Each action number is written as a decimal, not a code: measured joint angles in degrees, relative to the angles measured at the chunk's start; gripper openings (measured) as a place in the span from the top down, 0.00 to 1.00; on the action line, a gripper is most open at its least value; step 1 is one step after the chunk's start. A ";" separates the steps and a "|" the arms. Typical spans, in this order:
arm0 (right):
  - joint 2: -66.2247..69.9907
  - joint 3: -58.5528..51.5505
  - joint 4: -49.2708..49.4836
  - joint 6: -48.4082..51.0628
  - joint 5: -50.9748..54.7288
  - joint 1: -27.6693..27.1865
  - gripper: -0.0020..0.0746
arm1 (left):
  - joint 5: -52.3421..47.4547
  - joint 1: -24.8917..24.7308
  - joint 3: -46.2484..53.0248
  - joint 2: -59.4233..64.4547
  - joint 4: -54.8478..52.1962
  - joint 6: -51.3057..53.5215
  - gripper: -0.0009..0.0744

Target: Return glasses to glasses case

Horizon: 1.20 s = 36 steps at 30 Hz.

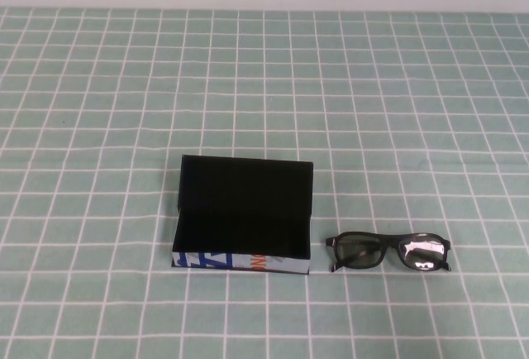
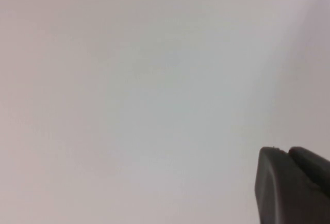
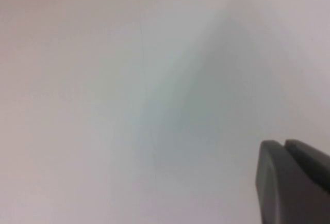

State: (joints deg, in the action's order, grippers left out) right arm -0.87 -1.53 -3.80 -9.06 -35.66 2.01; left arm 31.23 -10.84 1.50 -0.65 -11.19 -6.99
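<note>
Black glasses (image 1: pixel 388 251), dark lenses, beside open case (image 1: pixel 244 214)

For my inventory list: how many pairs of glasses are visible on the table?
1. The glasses lie on the checked tablecloth, just right of the open glasses case, apart from it. The case's visible lining looks bare; nothing else seems hidden.

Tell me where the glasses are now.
In the high view, the glasses lie on the checked tablecloth, right of the open glasses case, apart from it, near the front edge.
</note>
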 joint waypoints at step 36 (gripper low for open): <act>34.52 64.47 7.57 -0.34 64.32 0.00 0.99 | -48.26 0.00 -53.66 28.10 14.00 0.75 0.99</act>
State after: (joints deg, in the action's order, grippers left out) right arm 33.65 62.94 3.77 -9.40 28.66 2.01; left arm -17.03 -10.84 -52.16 27.45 2.81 -6.23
